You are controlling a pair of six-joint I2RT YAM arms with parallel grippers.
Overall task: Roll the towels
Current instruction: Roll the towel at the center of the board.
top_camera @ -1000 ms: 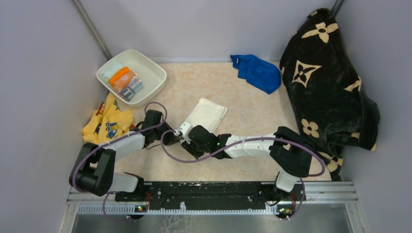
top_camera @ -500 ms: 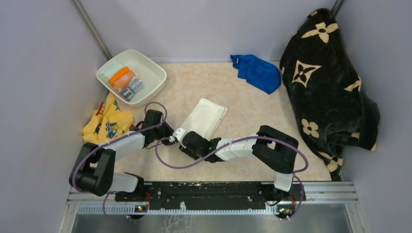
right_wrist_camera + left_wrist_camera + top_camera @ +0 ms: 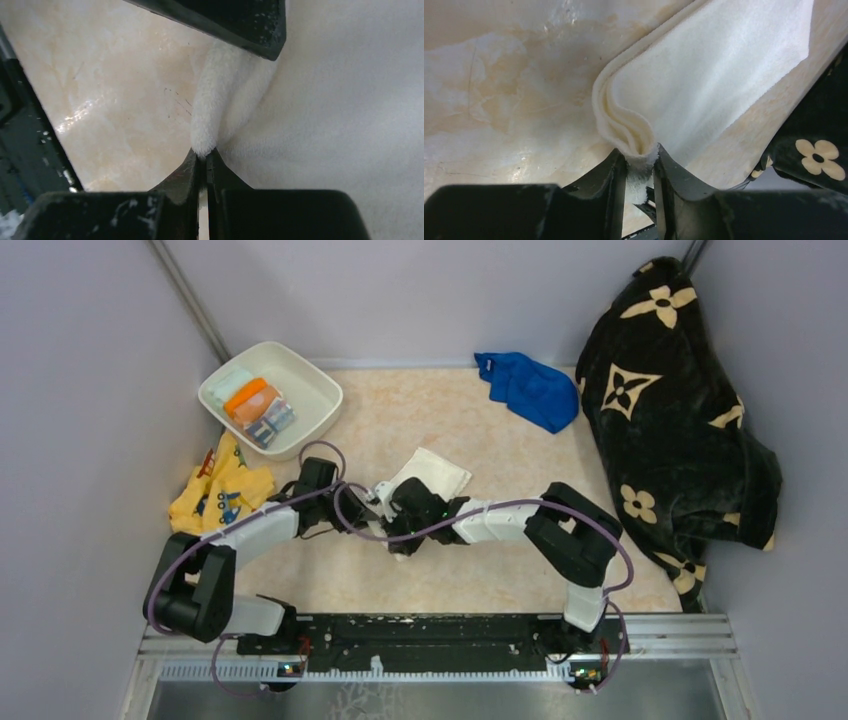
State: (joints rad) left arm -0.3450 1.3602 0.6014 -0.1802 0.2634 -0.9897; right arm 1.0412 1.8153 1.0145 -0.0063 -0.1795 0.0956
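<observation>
The cream-white towel (image 3: 432, 471) lies mid-table, its near end bunched up between both grippers. In the left wrist view a folded lip of this towel (image 3: 724, 65) sits pinched in my left gripper (image 3: 640, 161). My right gripper (image 3: 203, 159) is shut on a thin edge of the same towel (image 3: 350, 110), close beside one left fingertip (image 3: 240, 22). From above, the left gripper (image 3: 374, 503) and right gripper (image 3: 394, 504) meet at the towel's near corner. The royal blue towel (image 3: 530, 390) lies crumpled at the back. The printed towel (image 3: 260, 408) rests in front of the white basin (image 3: 312, 390).
A large black blanket with cream flowers (image 3: 670, 410) fills the right side and shows at the edge of the left wrist view (image 3: 819, 155). A yellow printed cloth (image 3: 222, 495) lies by the left wall, just in front of the basin. Grey walls enclose the table.
The right gripper has closed on the cream-white towel's near edge. That near end is now held by both grippers and looks slightly bunched. Both wrists shifted slightly toward the back.
</observation>
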